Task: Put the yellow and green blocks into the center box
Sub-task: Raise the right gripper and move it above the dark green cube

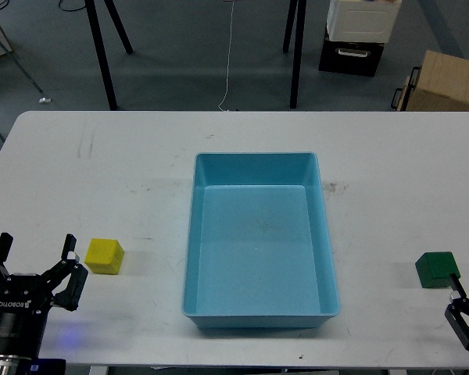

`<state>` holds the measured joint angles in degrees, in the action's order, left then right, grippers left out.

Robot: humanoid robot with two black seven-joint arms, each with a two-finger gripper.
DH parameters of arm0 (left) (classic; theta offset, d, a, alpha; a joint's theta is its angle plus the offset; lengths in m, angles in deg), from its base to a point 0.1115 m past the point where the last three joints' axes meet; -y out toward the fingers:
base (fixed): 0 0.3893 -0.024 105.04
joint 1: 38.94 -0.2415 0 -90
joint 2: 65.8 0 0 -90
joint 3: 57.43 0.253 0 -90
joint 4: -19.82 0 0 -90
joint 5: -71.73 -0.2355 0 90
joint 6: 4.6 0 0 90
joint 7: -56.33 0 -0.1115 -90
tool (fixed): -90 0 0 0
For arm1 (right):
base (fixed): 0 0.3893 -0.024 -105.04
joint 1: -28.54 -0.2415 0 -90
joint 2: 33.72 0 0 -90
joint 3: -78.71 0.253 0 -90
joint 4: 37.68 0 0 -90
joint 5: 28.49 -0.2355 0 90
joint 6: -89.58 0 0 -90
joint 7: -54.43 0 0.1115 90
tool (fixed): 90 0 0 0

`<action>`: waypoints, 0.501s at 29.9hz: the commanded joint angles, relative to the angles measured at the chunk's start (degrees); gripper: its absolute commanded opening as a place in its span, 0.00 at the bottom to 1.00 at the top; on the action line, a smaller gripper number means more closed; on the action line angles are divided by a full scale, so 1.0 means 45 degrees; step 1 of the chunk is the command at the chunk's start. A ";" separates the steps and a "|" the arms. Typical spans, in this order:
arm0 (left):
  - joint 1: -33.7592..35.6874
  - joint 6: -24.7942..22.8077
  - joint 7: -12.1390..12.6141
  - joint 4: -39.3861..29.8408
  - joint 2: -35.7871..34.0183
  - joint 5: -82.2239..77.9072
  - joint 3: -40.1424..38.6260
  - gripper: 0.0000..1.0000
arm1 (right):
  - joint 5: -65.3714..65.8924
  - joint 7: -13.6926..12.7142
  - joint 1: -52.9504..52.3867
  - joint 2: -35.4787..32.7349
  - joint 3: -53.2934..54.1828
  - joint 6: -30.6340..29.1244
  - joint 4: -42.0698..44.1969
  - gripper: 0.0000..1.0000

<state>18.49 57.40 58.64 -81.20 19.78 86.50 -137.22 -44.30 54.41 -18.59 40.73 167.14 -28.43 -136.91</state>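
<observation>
The left gripper (pixel 34 251) is wide open and empty beside the yellow block (pixel 105 256). The blue tray (pixel 258 315) sits empty. The green block (pixel 437 269) touches the right gripper (pixel 463 306); I cannot tell its fingers. A bump could push it away.

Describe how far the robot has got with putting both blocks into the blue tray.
Nothing is done yet: the blue tray holds no block. The yellow block sits on the table left of it, the green block right. Neither is held; the left gripper is open beside the yellow one.
</observation>
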 commanded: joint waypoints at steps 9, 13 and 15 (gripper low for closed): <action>0.0089 0.0000 0.0033 0.0006 -0.0132 0.0000 -0.0120 1.00 | 0.0328 -0.0113 -0.1122 -0.1675 0.0913 0.0001 0.0020 1.00; 0.0362 0.0000 0.0052 0.0045 -0.0152 0.0000 -0.0043 1.00 | 0.0348 -0.0093 -0.2939 -0.4643 0.1442 0.0109 0.0157 1.00; 0.0538 0.0000 0.0052 0.0084 -0.0152 0.0000 -0.0023 1.00 | 0.0368 -0.0093 -0.3760 -0.6322 0.1248 0.0577 0.0468 1.00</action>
<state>19.85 57.40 58.83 -81.03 19.11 86.49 -137.51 -42.75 53.97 -30.24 22.32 173.09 -27.89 -136.30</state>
